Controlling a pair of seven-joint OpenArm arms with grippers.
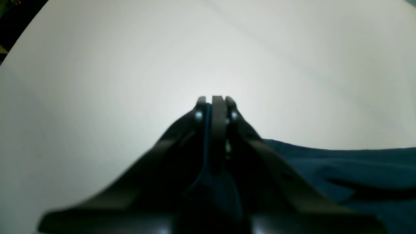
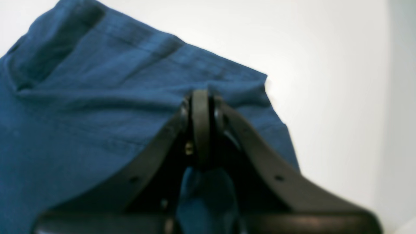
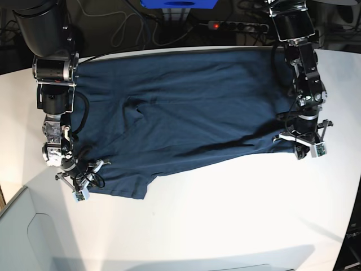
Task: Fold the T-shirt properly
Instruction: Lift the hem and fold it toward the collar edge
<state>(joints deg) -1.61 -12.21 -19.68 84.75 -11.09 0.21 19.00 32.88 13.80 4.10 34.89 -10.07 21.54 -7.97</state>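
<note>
Black arms (image 3: 53, 73), looped cables, silver screws on gripper (image 1: 213, 100).

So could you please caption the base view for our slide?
Both grippers pinch the navy T-shirt on the white table.

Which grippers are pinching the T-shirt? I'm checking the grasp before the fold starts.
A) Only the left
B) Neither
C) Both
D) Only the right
C: the left gripper has dark blue fabric of the T-shirt clamped between its closed jaws, and the right gripper is shut on a bunched edge of the same shirt.
</note>
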